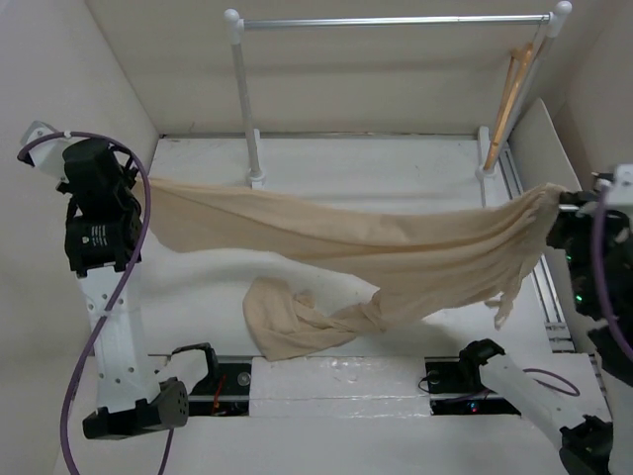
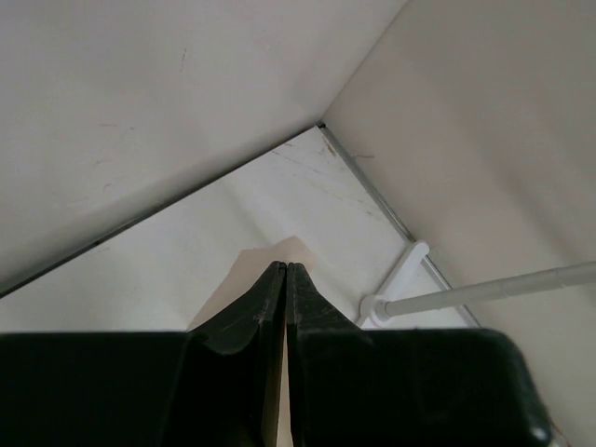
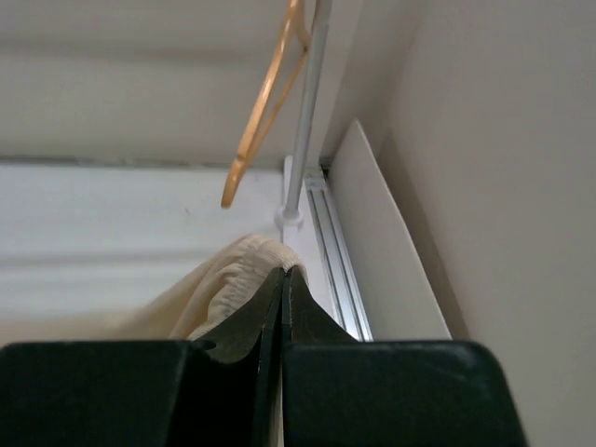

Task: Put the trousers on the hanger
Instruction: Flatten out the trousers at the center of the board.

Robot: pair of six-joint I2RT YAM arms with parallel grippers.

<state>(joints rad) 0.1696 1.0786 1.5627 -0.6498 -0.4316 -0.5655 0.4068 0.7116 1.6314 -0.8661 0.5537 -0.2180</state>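
The beige trousers (image 1: 376, 252) hang stretched in the air between my two arms, one leg sagging to a heap on the table (image 1: 287, 322). My left gripper (image 1: 143, 193) is shut on a leg end; a tan corner (image 2: 284, 251) shows past its tips (image 2: 285, 267). My right gripper (image 1: 562, 210) is shut on the gathered waist (image 3: 228, 279), its tips (image 3: 283, 272) closed over the hem. The wooden hanger (image 1: 509, 94) hangs at the rail's right end, above and behind the right gripper; it also shows in the right wrist view (image 3: 265, 102).
A white-posted rack with a silver rail (image 1: 396, 20) stands at the back, posts at left (image 1: 247, 109) and right (image 1: 524, 79). A metal track (image 1: 529, 228) and a leaning white board (image 3: 382, 242) run along the right wall. Walls close in on both sides.
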